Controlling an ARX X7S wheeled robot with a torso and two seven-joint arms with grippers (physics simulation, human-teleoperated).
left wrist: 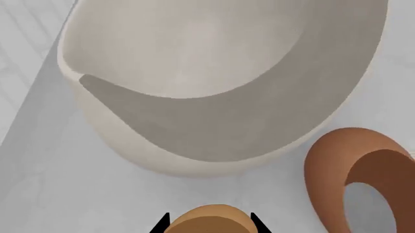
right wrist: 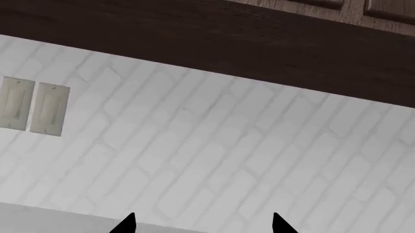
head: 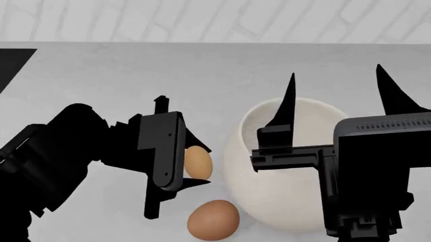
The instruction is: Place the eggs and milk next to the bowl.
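Note:
My left gripper [head: 193, 165] is shut on the smaller pale tan egg [head: 198, 162], just left of the cream-white bowl [head: 269, 194]. In the left wrist view the egg [left wrist: 211, 217] sits between the black fingertips of that gripper [left wrist: 209, 225], close to the bowl's wall [left wrist: 162, 162]. The larger reddish-brown egg [head: 213, 220] lies on the counter in front of the bowl's left side; it also shows in the left wrist view [left wrist: 337, 165]. My right gripper [head: 336, 93] is open and empty, raised over the bowl with its fingers pointing forward, toward the wall. The milk is out of view.
The grey counter [head: 135, 75] runs back to a white brick wall [head: 202, 20]. A black flat surface [head: 13, 63] sits at the counter's far left. The right wrist view shows the wall, two light switch plates [right wrist: 32, 107] and dark cabinets [right wrist: 194, 29] above.

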